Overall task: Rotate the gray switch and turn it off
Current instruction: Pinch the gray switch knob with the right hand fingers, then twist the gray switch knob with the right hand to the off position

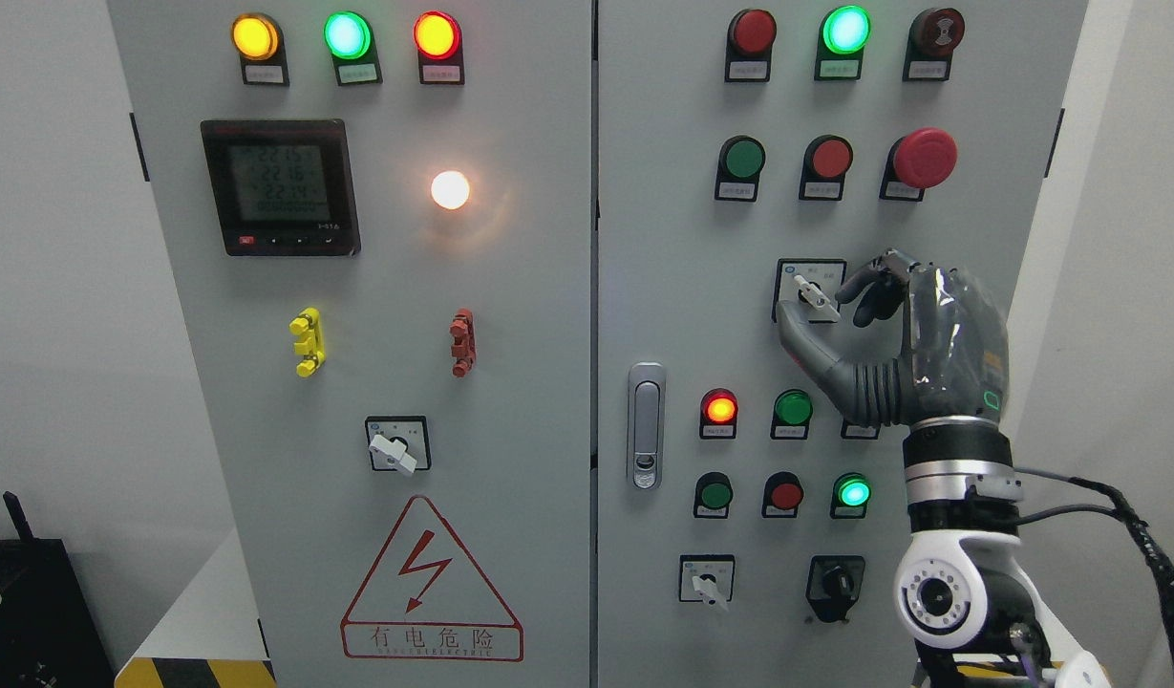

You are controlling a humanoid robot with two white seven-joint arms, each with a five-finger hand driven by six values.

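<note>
Two grey cabinet doors (510, 382) fill the frame. At lower left, a red warning triangle (432, 583) with a lightning bolt reads "有电危险". A meter (279, 186) at upper left shows three rows of digits, each starting with 22. At centre right, the gray switch (816, 296) sits on a square plate; its white handle slants from upper left to lower right. The right hand (907, 339) reaches up from the lower right, thumb and fingertips on either side of the handle. Bare panel surrounds the switch.
</note>
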